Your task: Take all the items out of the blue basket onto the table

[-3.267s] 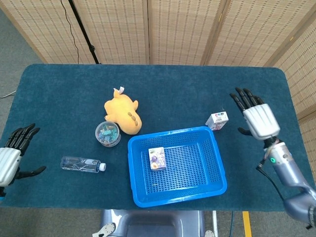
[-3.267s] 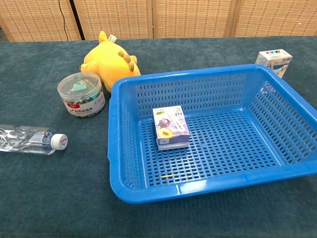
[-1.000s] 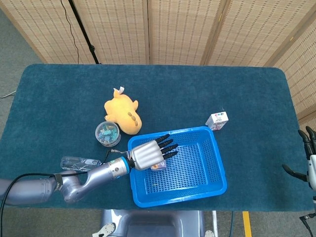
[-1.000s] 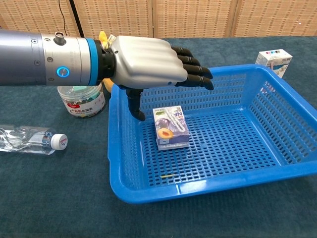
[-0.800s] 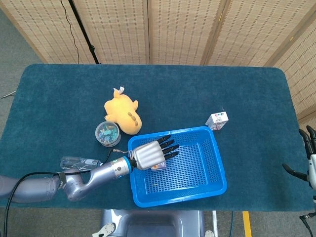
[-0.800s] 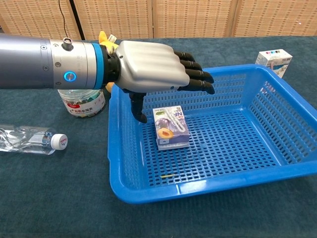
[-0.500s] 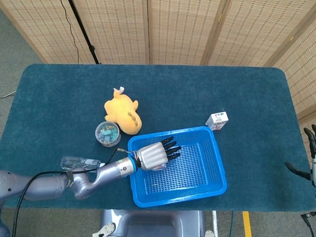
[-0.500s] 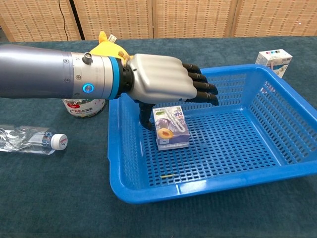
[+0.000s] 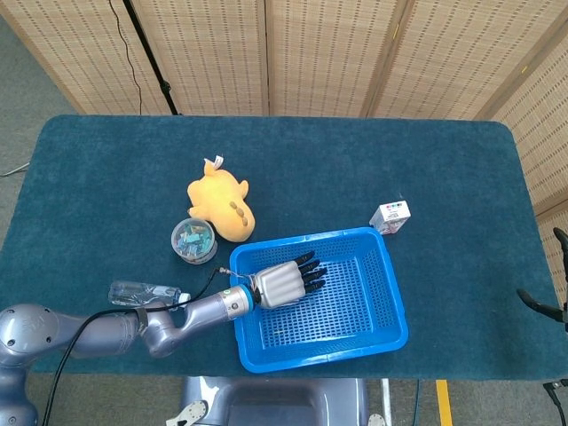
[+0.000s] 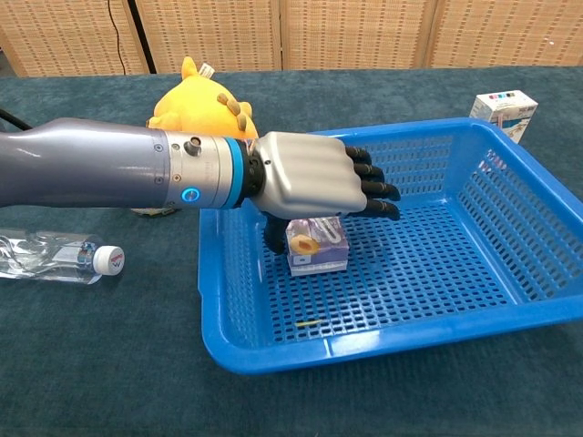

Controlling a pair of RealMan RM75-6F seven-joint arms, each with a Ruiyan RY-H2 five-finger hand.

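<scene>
Blue perforated plastic basket (image 10: pixel 428 319) sits near the front edge of the dark teal cloth-covered table (image 9: pixel 355 169), w/ the robot's left hand (image 10: pixel 314 182) reaching in over its left wall. Much of the small white carton with purple fruit print (image 10: pixel 317 248) is hidden: in the head view the hand covers it entirely; in the chest view only its front part shows below the palm, top & back end lost under the hand. Carton lies flat on the basket floor, left of centre, lettering too small to read. A thin yellowish sliver (image 10: pixel 308 323) lies on the mesh nearer the front wall; can't tell what it is.

Left hand hangs palm-down right over the carton, black fingers (image 10: pixel 375 193) stretched fwd & slightly spread, thumb (image 10: pixel 273 238) angled down just left of the carton. Whether palm or thumb touches the carton can't be told; nothing is clasped. Right hand (image 9: pixel 548 302) is cut off at the head view's right edge, only a couple of dark fingertips showing, so its pose is unreadable.

On the table outside the basket: yellow plush toy (image 9: pixel 222 202), round clear tub of coloured clips (image 9: pixel 193 240) just beside it (mostly hidden behind the forearm in the chest view), clear plastic bottle with white cap (image 10: pixel 55 255) lying on its side at left, & small white box with coloured squares (image 9: pixel 390 216) by the basket's far right corner.
</scene>
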